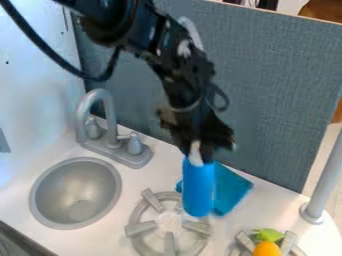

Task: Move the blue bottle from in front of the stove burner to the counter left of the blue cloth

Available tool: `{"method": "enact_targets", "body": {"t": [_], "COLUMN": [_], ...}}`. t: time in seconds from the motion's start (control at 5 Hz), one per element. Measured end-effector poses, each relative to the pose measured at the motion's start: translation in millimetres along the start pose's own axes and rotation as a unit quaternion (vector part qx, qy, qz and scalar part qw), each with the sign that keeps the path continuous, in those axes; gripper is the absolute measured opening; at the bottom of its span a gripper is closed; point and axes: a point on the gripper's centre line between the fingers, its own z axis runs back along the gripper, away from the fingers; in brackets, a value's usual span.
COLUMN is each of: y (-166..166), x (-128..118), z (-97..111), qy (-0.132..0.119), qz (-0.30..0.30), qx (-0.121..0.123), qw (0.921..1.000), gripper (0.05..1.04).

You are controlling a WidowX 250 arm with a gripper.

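Observation:
The black gripper (199,150) hangs right of the faucet, above the counter's back part, pointing down. It is shut on the top of a blue, rounded, elongated object (198,191) with a white part (195,153) at its upper end. This object hangs upright in front of a flat teal-blue item (230,187) and overlaps the back right of a grey burner (139,228). Whether its lower end touches anything, I cannot tell. At the lower right, an orange toy with green leaves (268,248) is on a second burner.
A round grey sink (75,193) is at the left, with a grey faucet (107,127) behind it. A blue-grey panel (277,90) stands along the counter's back edge. A grey post (325,177) rises at the right edge.

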Motion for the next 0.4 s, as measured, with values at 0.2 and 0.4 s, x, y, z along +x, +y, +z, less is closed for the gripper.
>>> {"method": "enact_targets", "body": {"t": [0.2, 0.4], "y": [24.4, 50.9], "x": [17.2, 29.7], "z": [-10.0, -26.2], "qy": [0.006, 0.013], "qz": [0.018, 0.034], "qx": [0.016, 0.029], "qw": [0.9997, 0.9989], "gripper": [0.488, 0.488]}}
